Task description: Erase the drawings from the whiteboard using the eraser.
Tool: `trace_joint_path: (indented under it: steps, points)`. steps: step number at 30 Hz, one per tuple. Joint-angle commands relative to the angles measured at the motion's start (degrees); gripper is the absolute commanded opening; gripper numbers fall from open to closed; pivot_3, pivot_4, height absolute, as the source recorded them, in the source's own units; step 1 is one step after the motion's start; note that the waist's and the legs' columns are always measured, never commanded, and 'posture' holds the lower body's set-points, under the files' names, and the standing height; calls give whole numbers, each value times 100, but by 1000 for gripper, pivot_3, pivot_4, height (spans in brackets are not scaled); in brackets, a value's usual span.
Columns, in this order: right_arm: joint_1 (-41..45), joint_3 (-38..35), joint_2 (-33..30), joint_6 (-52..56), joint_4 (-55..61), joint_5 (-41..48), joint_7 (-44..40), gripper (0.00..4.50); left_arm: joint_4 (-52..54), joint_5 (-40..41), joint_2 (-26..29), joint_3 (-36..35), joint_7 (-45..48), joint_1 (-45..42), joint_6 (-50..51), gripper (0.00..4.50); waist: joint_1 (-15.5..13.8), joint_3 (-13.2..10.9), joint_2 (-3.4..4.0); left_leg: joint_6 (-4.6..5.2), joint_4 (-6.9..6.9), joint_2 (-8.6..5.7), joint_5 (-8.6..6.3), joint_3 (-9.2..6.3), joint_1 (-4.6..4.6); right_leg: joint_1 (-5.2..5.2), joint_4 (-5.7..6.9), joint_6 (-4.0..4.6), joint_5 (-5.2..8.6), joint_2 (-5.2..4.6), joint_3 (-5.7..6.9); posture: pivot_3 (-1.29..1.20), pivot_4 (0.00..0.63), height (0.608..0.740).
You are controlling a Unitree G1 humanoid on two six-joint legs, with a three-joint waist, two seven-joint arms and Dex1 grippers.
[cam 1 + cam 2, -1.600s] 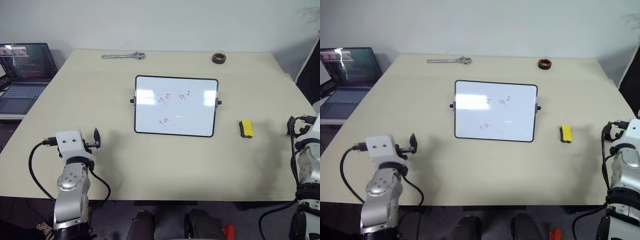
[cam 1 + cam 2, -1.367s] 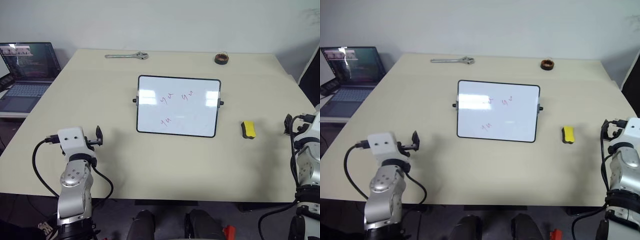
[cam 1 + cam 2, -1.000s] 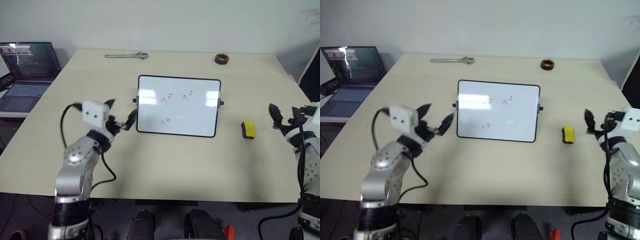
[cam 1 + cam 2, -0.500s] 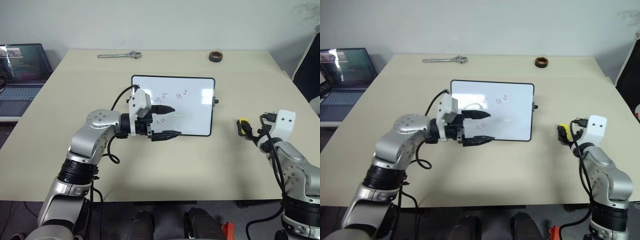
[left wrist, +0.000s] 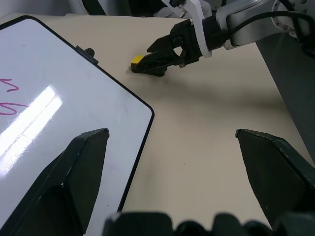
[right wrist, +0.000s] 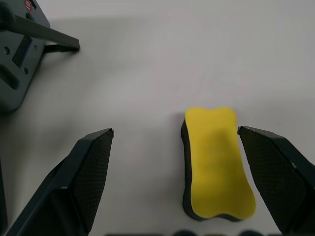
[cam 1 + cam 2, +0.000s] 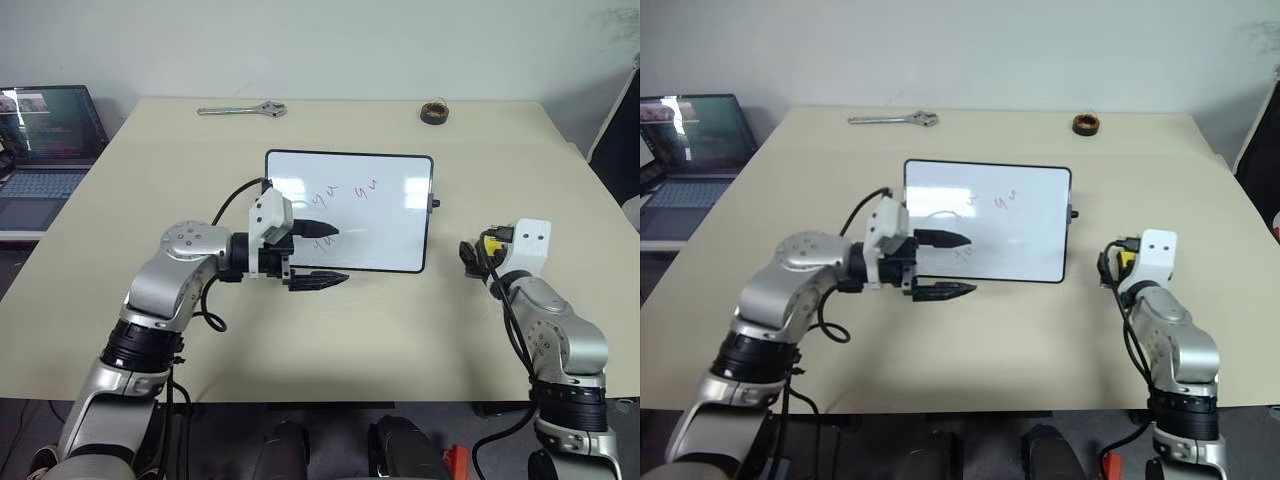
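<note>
Far left, off the table's edge, an open laptop (image 7: 45, 140) with its screen lit. Beige table (image 7: 330, 330) takes up the rest. At its far edge, left of centre, a metal adjustable wrench (image 7: 243, 109) lies flat.

Left gripper (image 7: 318, 254) points across toward the right, fingers spread wide, nothing between them – one finger (image 7: 318, 229) over the near left corner of the whiteboard (image 7: 395, 225), the other finger (image 7: 320, 279) over bare table just in front of the board's near edge. Whether either touches the surface, cannot tell.

The whiteboard lies flat mid-table, black frame, small knob on each short side. The drawings (image 7: 345, 195) – purple-pink squiggles – sit on its left half and middle, two toward the far side, a third near the left gripper's upper finger, partly hidden by it.

Far edge, right of centre: a dark tape roll (image 7: 434, 111).

The eraser (image 6: 216, 162) lies on the table to the right of the whiteboard, well apart from it, yellow side up, black base underneath. Right gripper (image 6: 177, 191) is spread wide, empty, its fingers either side of the eraser with a clear gap on one side only; the eraser sits nearer one finger (image 6: 280, 182) than the other. In the left wrist view the right gripper's black fingertips hover right at the yellow block.
</note>
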State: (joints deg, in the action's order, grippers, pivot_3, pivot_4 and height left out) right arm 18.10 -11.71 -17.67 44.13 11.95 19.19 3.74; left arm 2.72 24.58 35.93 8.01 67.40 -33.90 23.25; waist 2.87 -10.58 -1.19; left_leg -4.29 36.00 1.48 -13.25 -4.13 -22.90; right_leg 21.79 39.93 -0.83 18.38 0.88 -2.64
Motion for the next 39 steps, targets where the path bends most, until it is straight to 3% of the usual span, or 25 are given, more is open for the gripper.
trace_joint_path:
  steps: [1,12,15,23,29,34,39]
  points:
    - [146,-15,-1,-241,-13,-178,-49,4424,189,-11,69,-182,-1,96,-173,4500,0,0,0,0,0,1,0,0,0,0,0,0,0,0,0,0,150,740]
    - [366,-259,135,-540,-773,-374,11,4424,196,-73,116,-256,-34,412,-399,4500,4,0,0,0,0,2,0,1,1,0,1,0,0,-1,-2,0,150,740]
    - [401,-258,156,-572,-835,-431,34,3795,219,-81,122,-267,-32,461,-421,4500,4,0,0,0,0,2,0,0,1,0,2,0,0,-1,-2,0,150,740]
    - [388,-319,256,-562,-750,-484,34,1024,168,-97,128,-265,-45,524,-494,4500,3,0,0,0,0,3,0,0,1,0,2,1,0,-1,-2,0,150,740]
    - [264,-293,307,-353,-292,-355,-64,961,250,-184,99,-316,-364,558,-410,4500,3,0,1,0,0,4,0,-1,1,0,2,1,0,-2,-2,0,150,740]
    - [106,-64,269,86,1074,-31,-434,961,274,-636,97,-381,-1211,486,-280,4500,8,-1,1,0,1,7,0,-4,0,1,3,0,0,-3,-4,0,150,740]
    - [579,505,239,376,2165,233,-757,961,687,-565,52,-529,-1831,375,492,4500,19,-1,2,0,1,8,0,-9,-1,3,5,0,0,-2,-2,0,150,740]
